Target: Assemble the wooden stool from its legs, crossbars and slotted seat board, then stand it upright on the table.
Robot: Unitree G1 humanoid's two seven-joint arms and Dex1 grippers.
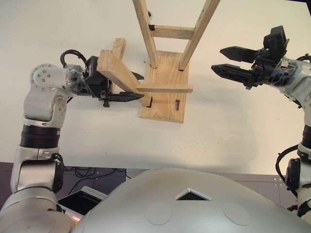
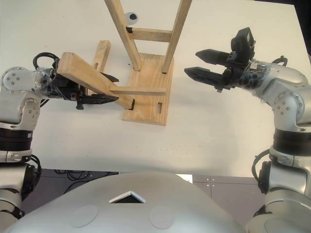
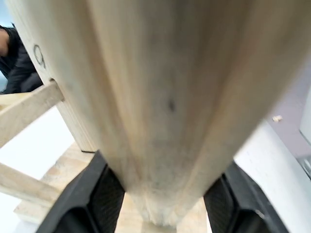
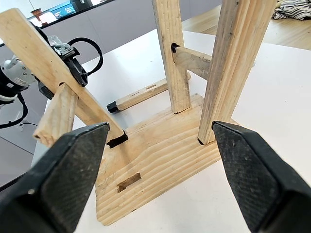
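Assembly of the stool, legs uppermost. Nearest the robot, the left hand is closed on a tilted leg, gripping it about midway. The leg's long axis runs from high on the robot's left down and rightward to the near left corner of the seat board. Its lower end meets the board at the near left slot; whether it is seated there cannot be told. A lower crossbar projects from this leg to the right, above the near right slot, which is open.

The right hand hovers off the board's right side with its fingers spread wide and nothing between them. It is apart from every part, and is the nearer hand to the crossbar's free end and the open slot. The insertion probably turns on raising the held leg toward vertical over its slot.

Farther off, two standing legs rise from the far slots, joined by an upper crossbar. A loose leg lies flat just beside the board on the left.

The seat board lies flat on the white bench. Past the bench's edge the right wrist view shows a wood-coloured floor
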